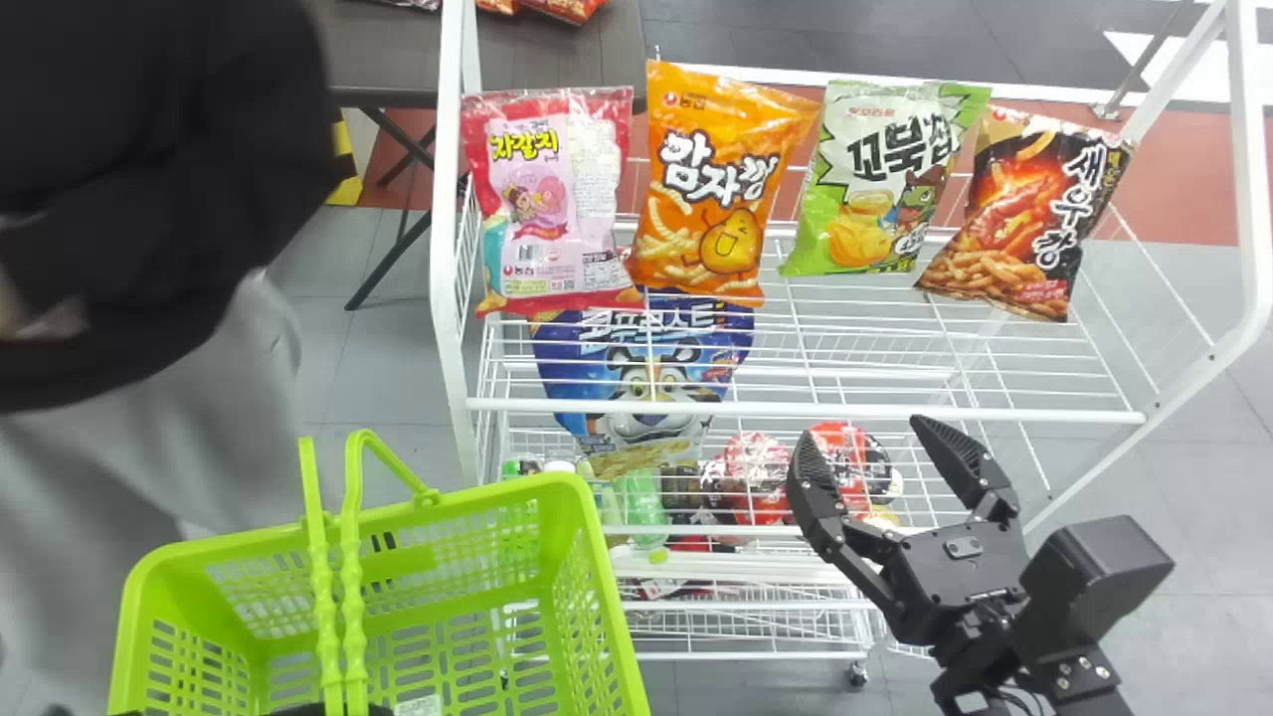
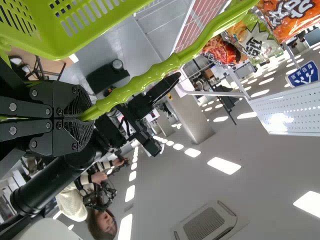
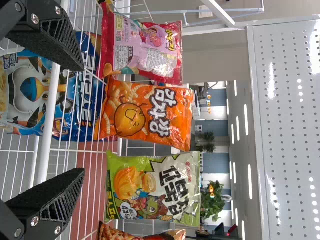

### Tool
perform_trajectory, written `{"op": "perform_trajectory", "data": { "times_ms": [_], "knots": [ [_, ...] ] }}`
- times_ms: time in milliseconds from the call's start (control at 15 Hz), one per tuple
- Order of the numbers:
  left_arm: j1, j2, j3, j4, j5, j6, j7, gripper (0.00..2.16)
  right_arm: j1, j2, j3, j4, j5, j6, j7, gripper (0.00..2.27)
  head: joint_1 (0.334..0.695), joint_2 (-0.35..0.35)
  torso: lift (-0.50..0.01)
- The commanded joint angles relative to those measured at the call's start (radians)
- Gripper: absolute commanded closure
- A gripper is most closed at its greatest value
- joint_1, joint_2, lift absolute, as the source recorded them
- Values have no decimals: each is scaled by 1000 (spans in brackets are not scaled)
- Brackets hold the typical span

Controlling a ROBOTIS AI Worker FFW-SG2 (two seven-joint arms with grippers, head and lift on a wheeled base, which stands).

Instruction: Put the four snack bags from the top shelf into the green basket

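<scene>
In the head view four snack bags stand in a row on the top shelf: a pink bag (image 1: 547,199), an orange bag (image 1: 721,184), a green bag (image 1: 880,179) and a black bag (image 1: 1029,214). My right gripper (image 1: 865,447) is open and empty in front of the shelf's front rail, below the bags. The right wrist view has the gripper (image 3: 75,125) facing the orange bag (image 3: 147,115). The green basket (image 1: 587,597) is at the lower left. In the left wrist view my left gripper (image 2: 82,116) is shut on the basket handle (image 2: 150,72).
The white wire rack (image 1: 796,408) has a front rail between the right arm and the bags. A blue bag (image 1: 646,378) and several red packages sit on lower levels. A person stands at the left behind the basket, beside a dark table (image 1: 388,60).
</scene>
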Motion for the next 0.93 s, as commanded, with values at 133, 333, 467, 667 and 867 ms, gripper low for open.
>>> {"op": "perform_trajectory", "data": {
  "times_ms": [133, 333, 467, 667, 867],
  "knots": [
    [0, 2, 12, 0, 11, 2, -11, 2148, 3, 2, 4, -1, 0, 0, 0, 97, 695, -80, -4],
    [0, 2, 12, 0, 11, -1, -11, 2148, 3, 2, 8, -1, 1, 0, 0, 97, 695, -73, -4],
    [0, 2, 12, 0, 11, -1, -11, 2148, 1, 2, 12, 1, 1, 0, 0, 97, 695, -68, -4],
    [0, 2, 12, 0, 11, -1, -11, 2148, -19, 2, 24, 4, 3, 6, -6, 97, 695, -64, -4],
    [2, 2, 12, -2, 15, -1, -11, 2148, -125, 2, 74, 24, 7, 113, -20, 97, 695, -47, -4]
  ]
}}
